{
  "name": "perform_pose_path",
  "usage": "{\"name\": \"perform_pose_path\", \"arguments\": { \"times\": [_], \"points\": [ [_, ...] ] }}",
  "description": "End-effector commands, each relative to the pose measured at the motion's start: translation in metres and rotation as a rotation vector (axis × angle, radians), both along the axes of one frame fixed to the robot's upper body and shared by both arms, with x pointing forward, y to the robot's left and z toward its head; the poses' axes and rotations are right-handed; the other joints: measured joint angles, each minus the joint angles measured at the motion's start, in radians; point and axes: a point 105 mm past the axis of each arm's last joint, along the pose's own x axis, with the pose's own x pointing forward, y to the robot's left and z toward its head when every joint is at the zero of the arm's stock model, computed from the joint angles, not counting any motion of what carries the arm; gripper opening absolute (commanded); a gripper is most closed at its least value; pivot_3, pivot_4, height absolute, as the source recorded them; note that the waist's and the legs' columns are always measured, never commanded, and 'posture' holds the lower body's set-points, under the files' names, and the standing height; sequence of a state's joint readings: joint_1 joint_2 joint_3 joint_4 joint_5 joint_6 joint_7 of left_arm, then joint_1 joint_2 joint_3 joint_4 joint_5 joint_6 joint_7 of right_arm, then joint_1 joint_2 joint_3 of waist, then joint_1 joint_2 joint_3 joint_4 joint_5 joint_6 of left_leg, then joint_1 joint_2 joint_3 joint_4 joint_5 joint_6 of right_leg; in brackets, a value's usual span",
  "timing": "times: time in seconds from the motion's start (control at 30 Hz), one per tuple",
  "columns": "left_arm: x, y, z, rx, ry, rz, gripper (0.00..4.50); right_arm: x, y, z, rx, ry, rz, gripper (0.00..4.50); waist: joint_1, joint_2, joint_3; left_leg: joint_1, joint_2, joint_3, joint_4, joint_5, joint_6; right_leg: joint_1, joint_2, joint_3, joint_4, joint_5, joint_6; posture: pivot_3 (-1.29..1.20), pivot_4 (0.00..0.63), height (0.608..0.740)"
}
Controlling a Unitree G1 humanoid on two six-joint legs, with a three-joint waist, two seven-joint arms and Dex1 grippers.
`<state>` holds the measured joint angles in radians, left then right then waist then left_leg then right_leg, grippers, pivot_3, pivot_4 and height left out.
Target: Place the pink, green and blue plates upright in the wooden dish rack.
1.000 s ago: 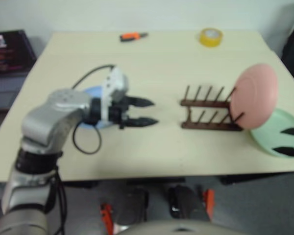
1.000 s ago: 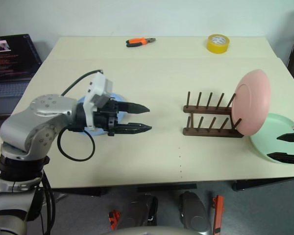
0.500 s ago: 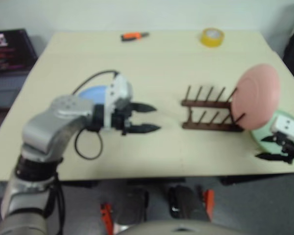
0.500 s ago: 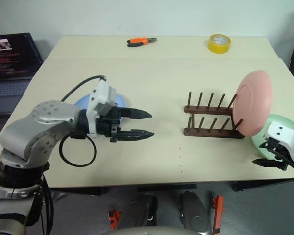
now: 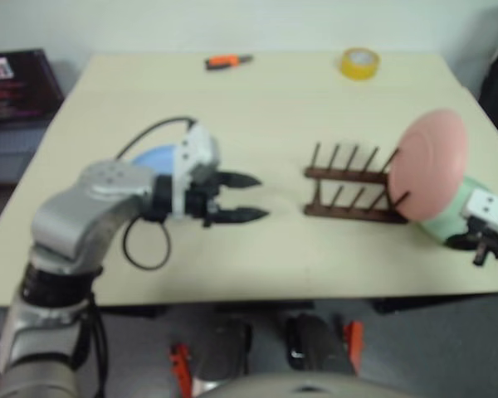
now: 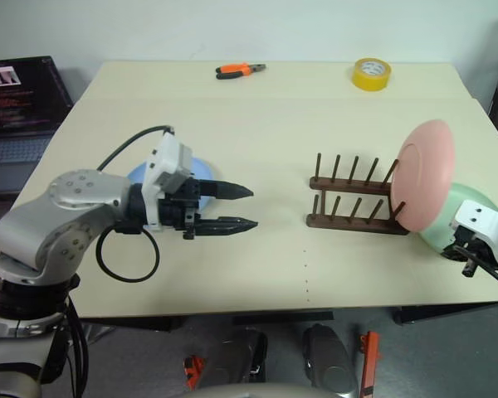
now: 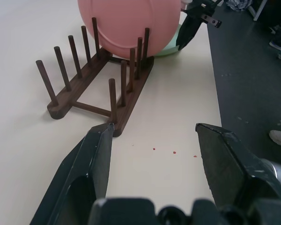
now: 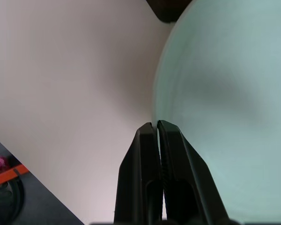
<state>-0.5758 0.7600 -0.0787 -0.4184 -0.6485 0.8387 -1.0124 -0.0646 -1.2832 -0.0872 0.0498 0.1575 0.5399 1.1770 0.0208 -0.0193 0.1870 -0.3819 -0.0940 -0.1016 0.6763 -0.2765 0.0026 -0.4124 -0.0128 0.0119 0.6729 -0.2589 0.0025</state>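
So the blue plate (image 6: pixel 162 172) lies flat near the table's (image 6: pixel 274 124) left edge, behind the left gripper (image 6: pixel 232 207), which hangs spread and empty. The pink plate (image 6: pixel 422 186) stands in the wooden dish rack's (image 6: pixel 353 203) right end. The right gripper (image 8: pixel 158 133) has just dropped and pinched the green plate's (image 8: pixel 225 93) rim by the right edge, so it probably goes next. Pliers (image 6: pixel 239 70) and tape (image 6: pixel 370 72) sit along the far edge, with a laptop (image 6: pixel 21 95) off to the left.

The left gripper (image 7: pixel 152 136) is seen with its jaws spread apart. Beyond the jaws, the wooden dish rack (image 7: pixel 100 82) is positioned on the table (image 7: pixel 18 47). The pink plate (image 7: pixel 129 21) is held upright between the far pegs.
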Motion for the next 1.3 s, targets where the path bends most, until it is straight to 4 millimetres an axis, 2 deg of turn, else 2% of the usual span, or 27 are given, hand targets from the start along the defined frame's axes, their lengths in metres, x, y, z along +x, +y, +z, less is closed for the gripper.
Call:
{"name": "perform_pose_path", "arguments": {
  "times": [0.03, 0.17, 0.3, 0.43, 0.53, 0.67, 0.77, 0.87, 0.97, 1.03, 1.13, 1.23, 1.3],
  "points": [
    [0.001, 0.0, 0.012, -0.016, -0.061, -0.004, 3.08, 0.001, -0.017, 0.021, -0.039, -0.055, -0.048, 0.03, 0.0, 0.0, 0.0, 0.0, 0.0, 0.0, 0.0, 0.0, 0.0, 0.0, 0.0, 0.0, 0.0, 0.0, 0.0, 0.0, 0.15, 0.74],
    [0.003, -0.001, 0.014, -0.017, -0.065, -0.009, 3.08, -0.001, -0.041, 0.043, -0.089, -0.109, -0.127, 0.03, 0.001, 0.0, 0.0, 0.0, 0.0, 0.0, 0.0, 0.0, 0.0, 0.0, 0.0, 0.0, 0.0, 0.0, 0.0, 0.0, 0.15, 0.74],
    [0.005, 0.001, 0.017, -0.02, -0.073, -0.012, 3.08, -0.001, -0.06, 0.078, -0.116, -0.21, -0.193, 0.03, 0.0, 0.001, 0.0, 0.0, 0.0, 0.001, 0.0, 0.0, 0.0, 0.0, 0.0, 0.0, 0.0, 0.0, 0.0, 0.0, 0.15, 0.74],
    [0.007, 0.001, 0.021, -0.025, -0.083, -0.015, 3.08, 0.008, -0.07, 0.13, -0.102, -0.433, -0.247, 0.03, -0.006, 0.001, 0.0, 0.0, 0.0, 0.001, 0.0, 0.0, 0.0, 0.0, 0.0, 0.001, 0.001, 0.0, 0.0, 0.0, 0.15, 0.74],
    [0.008, 0.0, 0.023, -0.033, -0.09, -0.019, 3.08, 0.018, -0.066, 0.172, -0.073, -0.633, -0.248, 0.03, -0.011, 0.002, 0.001, 0.001, 0.0, 0.002, 0.0, 0.0, 0.0, 0.0, 0.0, 0.002, 0.001, 0.0, 0.0, 0.0, 0.15, 0.74],
    [0.009, -0.001, 0.025, -0.042, -0.093, -0.023, 3.08, 0.034, -0.038, 0.223, 0.091, -0.894, -0.181, 0.03, -0.019, 0.002, 0.001, 0.001, 0.0, 0.002, -0.001, 0.0, 0.0, 0.0, 0.0, 0.001, 0.001, 0.0, -0.001, 0.0, 0.15, 0.74],
    [0.009, -0.001, 0.025, -0.046, -0.093, -0.025, 3.08, 0.044, -0.003, 0.254, 0.289, -1.034, -0.075, 0.03, -0.025, 0.002, 0.001, 0.001, 0.0, 0.003, -0.001, 0.0, 0.0, 0.0, 0.0, 0.002, 0.0, 0.0, -0.002, 0.0, 0.15, 0.74],
    [0.009, -0.001, 0.026, -0.049, -0.092, -0.024, 3.08, 0.048, 0.04, 0.282, 0.538, -1.119, 0.066, 0.03, -0.026, 0.002, 0.002, 0.0, 0.0, 0.003, -0.001, 0.0, 0.0, -0.001, 0.0, 0.002, 0.0, 0.001, -0.003, 0.0, 0.15, 0.74],
    [0.007, 0.0, 0.026, -0.052, -0.087, -0.019, 3.08, 0.041, 0.073, 0.303, 0.83, -1.12, 0.178, 0.03, -0.024, 0.002, 0.002, 0.0, 0.0, 0.002, -0.001, 0.0, 0.0, -0.002, 0.0, 0.002, 0.001, 0.003, -0.006, 0.0, 0.15, 0.74],
    [0.006, 0.002, 0.026, -0.054, -0.082, -0.013, 3.08, 0.037, 0.089, 0.309, 1.026, -1.071, 0.238, 0.03, -0.021, 0.002, 0.002, -0.002, 0.0, 0.001, -0.002, 0.0, 0.0, -0.003, 0.0, 0.002, 0.001, 0.003, -0.006, 0.0, 0.15, 0.74],
    [0.005, 0.003, 0.025, -0.055, -0.077, -0.006, 3.08, 0.034, 0.105, 0.302, 1.246, -0.953, 0.285, 0.03, -0.01, 0.002, 0.002, -0.003, 0.0, 0.0, -0.001, 0.0, 0.001, -0.004, 0.0, 0.001, 0.0, 0.003, -0.006, 0.0, 0.15, 0.74],
    [0.005, 0.004, 0.024, -0.056, -0.074, 0.002, 3.08, 0.028, 0.115, 0.295, 1.389, -0.87, 0.32, 0.03, -0.003, 0.002, 0.002, -0.004, -0.001, 0.0, -0.001, -0.001, 0.002, -0.005, -0.001, 0.001, 0.0, 0.003, -0.006, 0.0, 0.15, 0.74],
    [0.003, 0.004, 0.024, -0.054, -0.073, 0.006, 3.08, 0.028, 0.114, 0.288, 1.48, -0.815, 0.294, 0.03, -0.001, 0.002, 0.002, -0.009, -0.002, 0.001, 0.0, -0.002, 0.004, -0.008, -0.002, 0.001, 0.001, 0.003, -0.006, 0.0, 0.15, 0.74]
  ]
}}
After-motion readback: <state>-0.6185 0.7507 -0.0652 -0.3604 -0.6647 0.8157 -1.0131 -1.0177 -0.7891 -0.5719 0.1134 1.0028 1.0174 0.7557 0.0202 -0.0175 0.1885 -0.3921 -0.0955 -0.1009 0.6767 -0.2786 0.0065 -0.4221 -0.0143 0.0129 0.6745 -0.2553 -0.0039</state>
